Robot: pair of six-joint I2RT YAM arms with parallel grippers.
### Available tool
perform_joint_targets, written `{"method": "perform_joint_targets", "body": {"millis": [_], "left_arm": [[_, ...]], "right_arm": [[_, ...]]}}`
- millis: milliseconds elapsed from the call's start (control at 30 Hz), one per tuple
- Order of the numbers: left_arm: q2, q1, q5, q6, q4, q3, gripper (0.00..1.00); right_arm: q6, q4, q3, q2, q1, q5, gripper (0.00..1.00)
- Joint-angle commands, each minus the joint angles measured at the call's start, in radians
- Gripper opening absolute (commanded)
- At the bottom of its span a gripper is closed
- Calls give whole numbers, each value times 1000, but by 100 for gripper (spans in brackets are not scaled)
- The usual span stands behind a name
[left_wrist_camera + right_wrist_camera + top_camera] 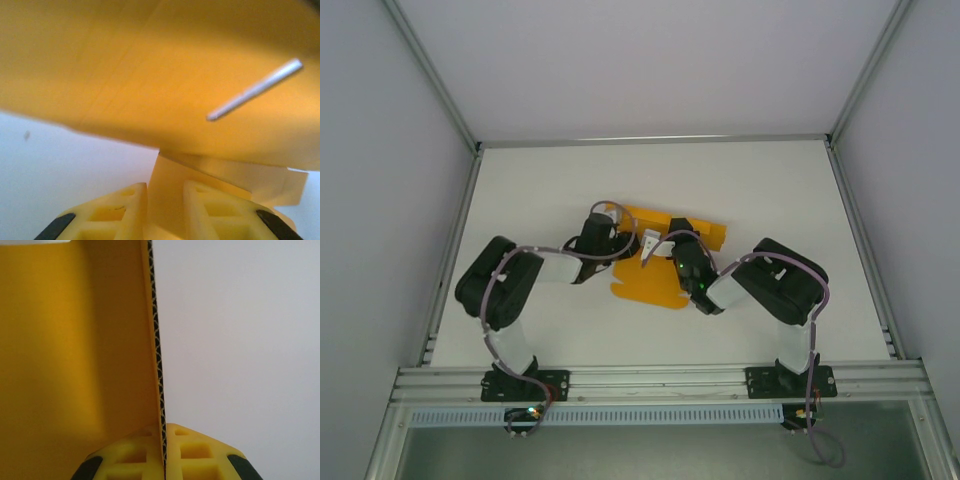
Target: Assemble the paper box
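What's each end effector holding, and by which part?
Right end effector clamps the paper box by a panel's raw corrugated edge. Left end effector has a flap of it between its fingers; whether it grips cannot be told.

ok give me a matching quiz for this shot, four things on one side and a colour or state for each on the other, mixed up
1 left gripper
2 right gripper
3 paper box
4 table

a white
b jaws shut on a panel edge
c orange-yellow
d jaws apart, a flap between them

Pairs: 1-d, 2-b, 3-c, 4-a
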Motion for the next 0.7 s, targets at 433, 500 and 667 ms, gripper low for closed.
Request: {"method": "perform_joint_targets", "body": {"millis": [433,500,667], "left_arm": [[-401,146,68,110,-408,79,41],[-395,150,90,107,-365,78,41],[-360,150,113,107,-367,80,39]], "right_arm": [[-83,36,29,16,-27,-141,0],[-61,43,5,24,-24,-158,0],[-26,50,-44,54,-4,-149,0]]}}
